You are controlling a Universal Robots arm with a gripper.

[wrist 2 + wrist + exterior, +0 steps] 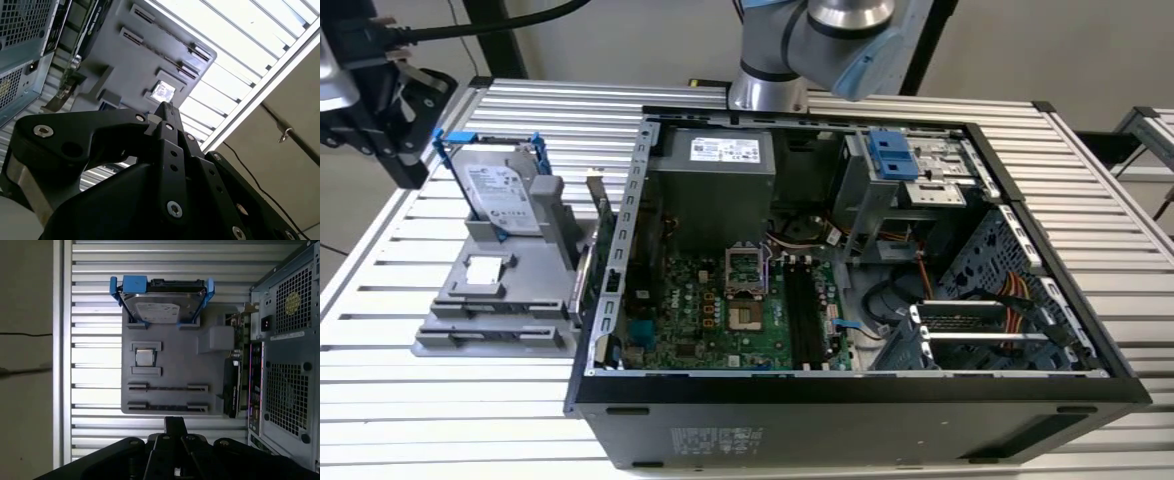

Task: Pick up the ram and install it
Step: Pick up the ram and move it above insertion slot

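Note:
My black gripper (408, 178) hangs high at the exterior view's left, above the table's edge and beside the grey fixture (494, 310). In both wrist views its fingers meet at the tip (164, 107) (175, 421), shut, with nothing visible between them. The fixture's two long slots (167, 407) each hold a thin stick of ram. In the open computer case (607, 300), a long dark strip lies along the memory slots (801, 312) of the green motherboard. Whether that strip is ram too I cannot tell.
A hard drive in a blue frame (500, 190) (162, 302) stands at the fixture's far end, and a small chip (145, 357) sits in its middle. A green card (232, 385) stands between fixture and case. The arm's base (767, 90) is behind the case on the slatted table (400, 400).

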